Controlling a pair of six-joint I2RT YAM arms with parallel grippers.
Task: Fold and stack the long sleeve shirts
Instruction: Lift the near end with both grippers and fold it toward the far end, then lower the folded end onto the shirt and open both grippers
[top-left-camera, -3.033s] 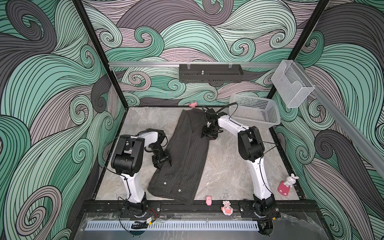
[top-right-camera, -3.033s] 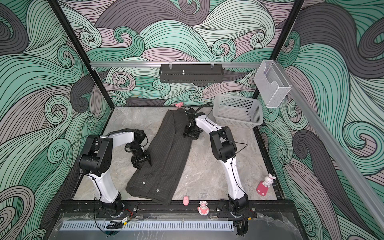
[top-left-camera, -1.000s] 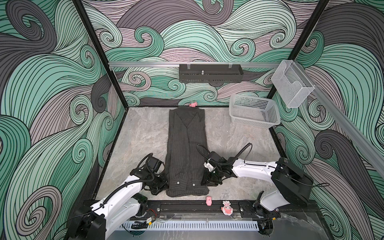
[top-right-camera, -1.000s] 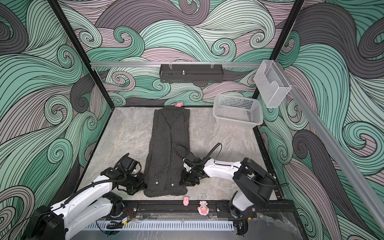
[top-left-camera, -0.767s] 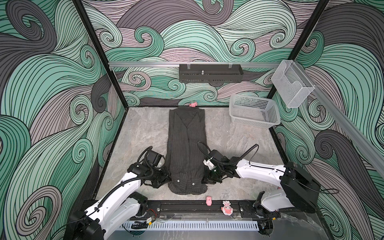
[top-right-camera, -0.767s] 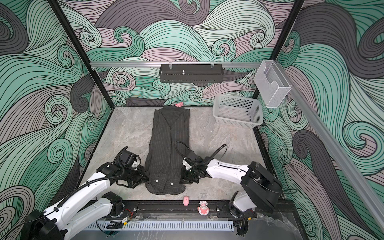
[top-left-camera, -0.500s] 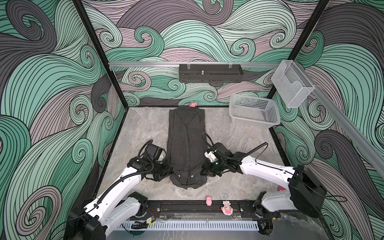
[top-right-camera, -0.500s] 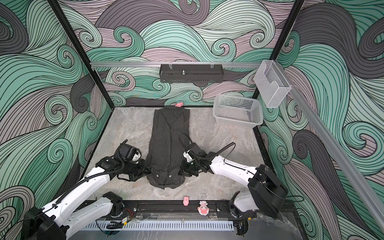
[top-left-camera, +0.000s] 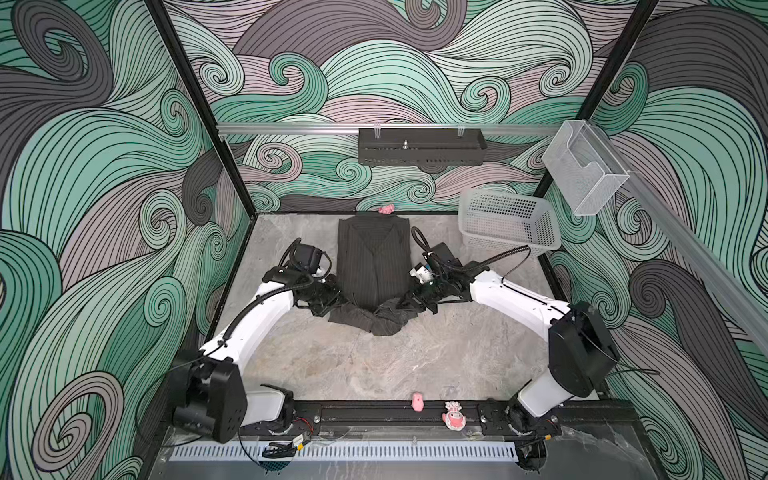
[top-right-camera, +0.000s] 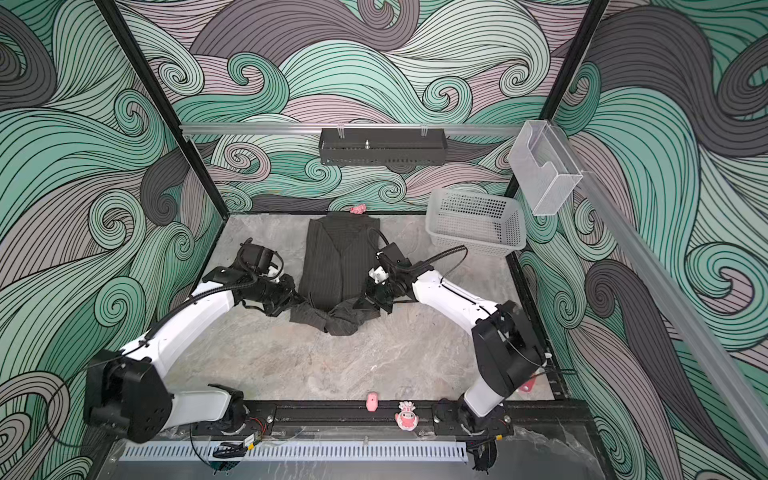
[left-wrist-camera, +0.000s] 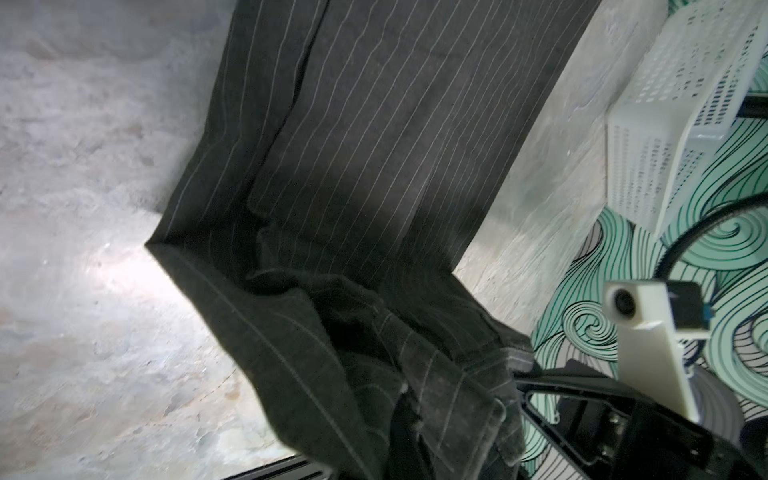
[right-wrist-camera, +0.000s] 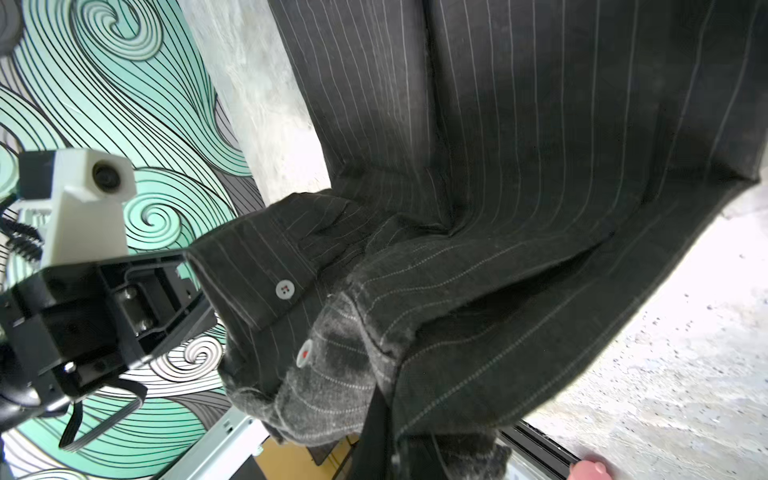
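Charcoal pinstripe shirt (top-left-camera: 371, 266) lies on the stone table (top-left-camera: 374, 365), collar at far side. L gripper (top-left-camera: 331, 304) & R gripper (top-left-camera: 410, 301) each clench a hem corner, middle sagging.

Grey marbled stone-look tabletop (top-left-camera: 374, 365) (top-right-camera: 311, 365): flat, patterned walls on 3 sides, black rail along near edge. Dark charcoal pinstriped cloth shirt (top-left-camera: 372, 257) (top-right-camera: 332, 257) lies lengthwise mid-table toward the back. Collar end is at far edge and the upper part is flat on the top; near end is bunched & creased, partly lifted off the surface. White perforated plastic basket (top-left-camera: 519, 243) (top-right-camera: 482, 243) sits in back-right corner, apart from shirt. Small pink lump (top-left-camera: 386, 208) (top-right-camera: 358, 209) at far edge, just beside collar end. 2nd small pink lump (top-left-camera: 417, 402) (top-right-camera: 372, 402) at near edge, against the rail.
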